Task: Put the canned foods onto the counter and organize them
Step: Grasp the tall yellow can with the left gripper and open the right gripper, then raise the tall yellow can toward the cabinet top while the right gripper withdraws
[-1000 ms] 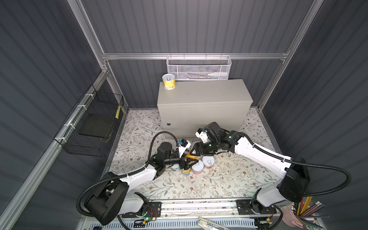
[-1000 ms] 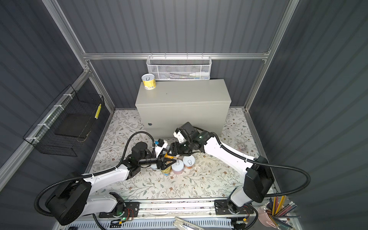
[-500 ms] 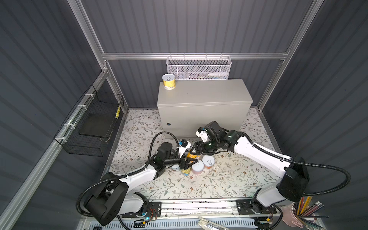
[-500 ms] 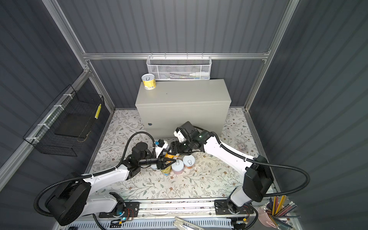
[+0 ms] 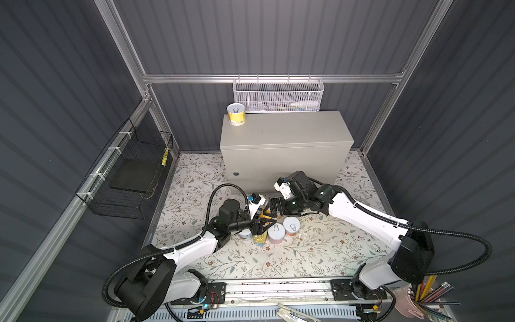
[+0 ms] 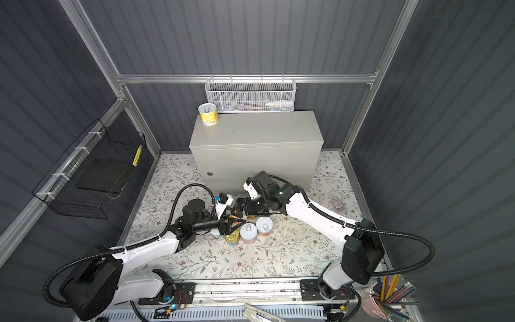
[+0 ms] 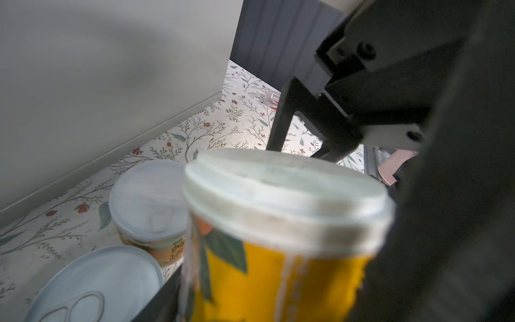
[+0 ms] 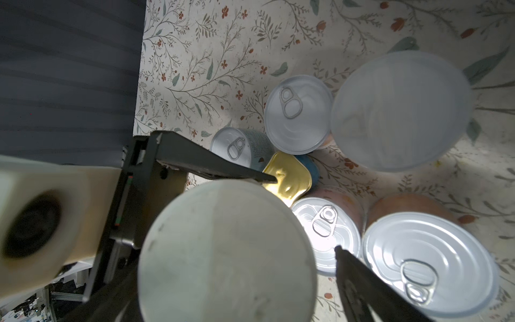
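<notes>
Resting in the left claw [image 5: 263,224], the can [image 7: 278,264] is orange, leaf-printed, white-lidded.

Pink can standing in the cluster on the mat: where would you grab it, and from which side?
Probably from above, pinching its round side wall: the pink can stands upright, with the gold tin and orange can crowding it, so a sideways approach looks blocked.

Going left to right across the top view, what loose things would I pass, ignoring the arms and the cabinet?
black wire basket → yellow can → pink-labelled can → orange-labelled can → pencil cup
</notes>
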Robot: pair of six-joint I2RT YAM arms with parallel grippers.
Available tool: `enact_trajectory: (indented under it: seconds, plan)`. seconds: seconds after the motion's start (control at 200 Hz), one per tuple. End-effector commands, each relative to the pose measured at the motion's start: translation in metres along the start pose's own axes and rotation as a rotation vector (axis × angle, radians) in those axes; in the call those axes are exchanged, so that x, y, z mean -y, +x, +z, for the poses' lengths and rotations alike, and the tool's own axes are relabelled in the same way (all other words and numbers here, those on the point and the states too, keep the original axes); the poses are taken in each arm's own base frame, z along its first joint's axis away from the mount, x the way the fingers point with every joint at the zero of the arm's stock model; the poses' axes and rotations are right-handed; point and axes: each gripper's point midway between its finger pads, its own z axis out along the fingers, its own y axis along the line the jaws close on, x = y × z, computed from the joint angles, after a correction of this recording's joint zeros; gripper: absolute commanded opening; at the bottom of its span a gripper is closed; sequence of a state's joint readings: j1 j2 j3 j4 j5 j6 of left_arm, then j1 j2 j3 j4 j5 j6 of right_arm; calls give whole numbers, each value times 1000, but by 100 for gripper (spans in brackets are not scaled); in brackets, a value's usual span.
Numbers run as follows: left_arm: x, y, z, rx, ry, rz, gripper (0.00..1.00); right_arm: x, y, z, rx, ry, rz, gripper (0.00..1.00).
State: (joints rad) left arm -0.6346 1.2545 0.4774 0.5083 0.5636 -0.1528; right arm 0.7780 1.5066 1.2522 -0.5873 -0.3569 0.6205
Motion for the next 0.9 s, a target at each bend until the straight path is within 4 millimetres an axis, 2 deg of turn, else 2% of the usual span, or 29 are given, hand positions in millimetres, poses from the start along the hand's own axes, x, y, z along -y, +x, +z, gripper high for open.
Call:
enact_trajectory:
  seconds: [0.0,0.255,0.49,0.63,0.84,0.896]
  plan:
    - [4,-16,-4,57,-9,30,49,8,-1,-6,39,40,-3,99]
    - [-2,-15,-5,55,-43,23,49,17,7,-13,59,62,7,99]
    - [-1,-17,-7,56,-49,32,50,27,12,-29,142,81,28,99]
    - [-2,-24,-8,59,-64,44,51,37,16,-38,196,96,41,99]
    - [-5,-45,-9,75,-97,35,52,55,23,-52,283,135,32,99]
    - [-10,-50,-10,82,-128,16,52,53,24,-62,326,106,28,99]
